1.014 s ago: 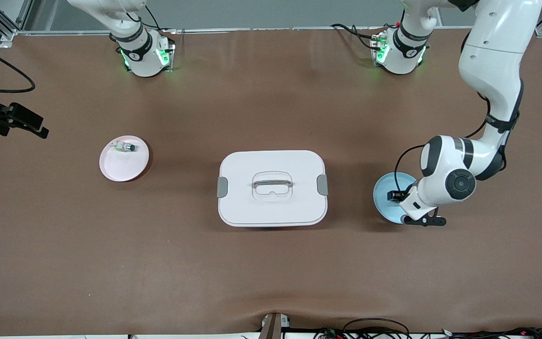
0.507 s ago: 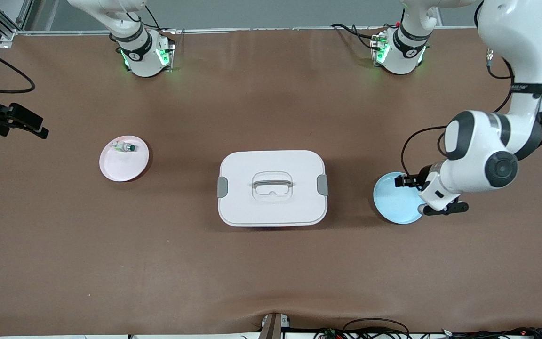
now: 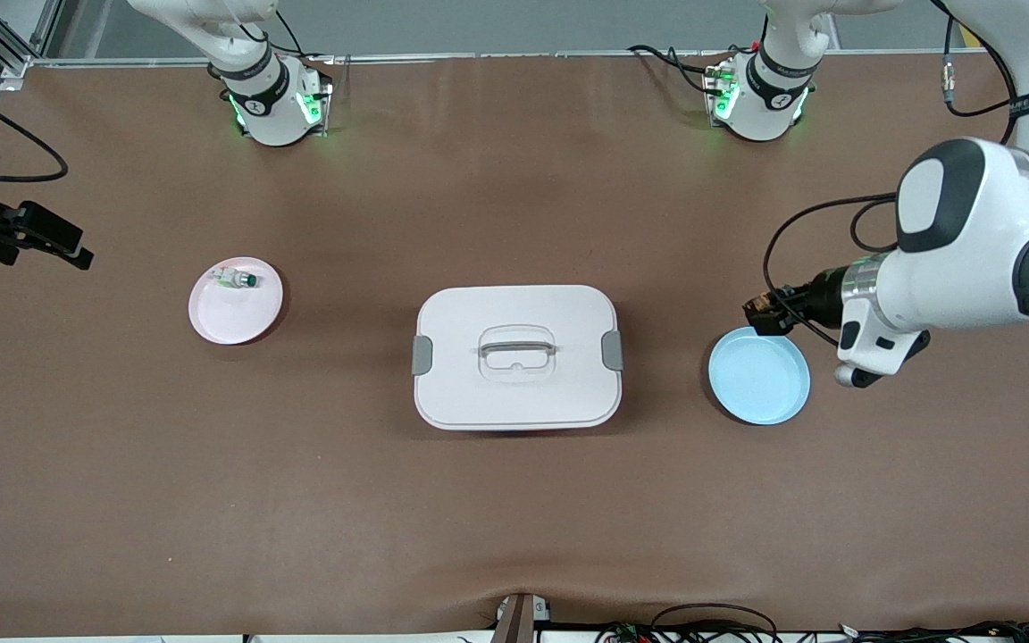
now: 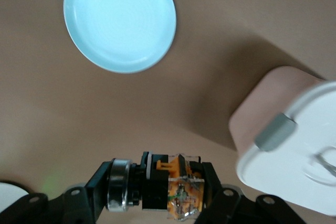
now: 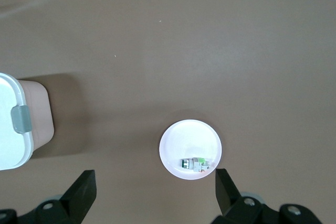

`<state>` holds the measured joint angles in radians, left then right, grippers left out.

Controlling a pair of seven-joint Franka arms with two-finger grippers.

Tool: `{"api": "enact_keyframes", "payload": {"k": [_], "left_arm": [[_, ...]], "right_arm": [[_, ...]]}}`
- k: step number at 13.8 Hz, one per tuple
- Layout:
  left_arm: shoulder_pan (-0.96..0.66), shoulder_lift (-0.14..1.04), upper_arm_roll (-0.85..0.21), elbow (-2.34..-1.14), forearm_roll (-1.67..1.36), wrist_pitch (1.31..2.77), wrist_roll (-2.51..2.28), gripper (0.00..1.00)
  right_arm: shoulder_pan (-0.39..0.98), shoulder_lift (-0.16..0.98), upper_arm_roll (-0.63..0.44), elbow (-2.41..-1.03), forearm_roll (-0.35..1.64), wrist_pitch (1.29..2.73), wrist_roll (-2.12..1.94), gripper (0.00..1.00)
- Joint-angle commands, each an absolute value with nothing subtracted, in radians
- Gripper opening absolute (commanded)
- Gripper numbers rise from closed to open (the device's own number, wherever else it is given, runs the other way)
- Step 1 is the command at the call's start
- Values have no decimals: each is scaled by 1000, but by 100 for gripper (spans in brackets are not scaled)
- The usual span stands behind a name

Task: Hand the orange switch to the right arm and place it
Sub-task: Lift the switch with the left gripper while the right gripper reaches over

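Left gripper (image 3: pixel 760 311) clamped orange switch (image 4: pixel 168 184) between both fingers, raised over table beside blue plate (image 3: pixel 759 375), likely ready for handover. Right gripper (image 5: pixel 155 192) waited high over pink plate (image 5: pixel 190 149), fingers spread wide, holding nothing.

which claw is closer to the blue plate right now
Left. The left claw, shut on the orange switch, hangs high beside the blue plate. The right claw waits, open, high over the pink plate.
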<state>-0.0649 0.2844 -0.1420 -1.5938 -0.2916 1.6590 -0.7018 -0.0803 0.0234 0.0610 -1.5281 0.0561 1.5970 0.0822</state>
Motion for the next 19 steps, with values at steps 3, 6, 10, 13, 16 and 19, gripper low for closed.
{"api": "enact_keyframes", "payload": {"k": [3,6,10,13,16,19], "left_arm": [[-69,264,-238,-1494,-385,1631,-1021,8],[-74,265,-316,-1474,-443,1643,-1214,8],[-74,268,-426,-1468,-451,1777,-1426,8],[-78,285,-483,-1470,-520,1900,-1506,8],[-144,308,-488,-1470,-583,2015,-1610,8],[-186,334,-489,-1467,-656,2098,-1629,8]], "right_arm": [[-78,29,66,-1497,133,1580,112,100],[-72,32,66,-1494,158,1585,132,100],[-29,29,71,-1509,199,1608,133,100],[8,28,71,-1574,368,1691,303,100],[101,-30,71,-1765,467,1915,348,100],[205,-135,72,-1980,569,2095,353,100]]}}
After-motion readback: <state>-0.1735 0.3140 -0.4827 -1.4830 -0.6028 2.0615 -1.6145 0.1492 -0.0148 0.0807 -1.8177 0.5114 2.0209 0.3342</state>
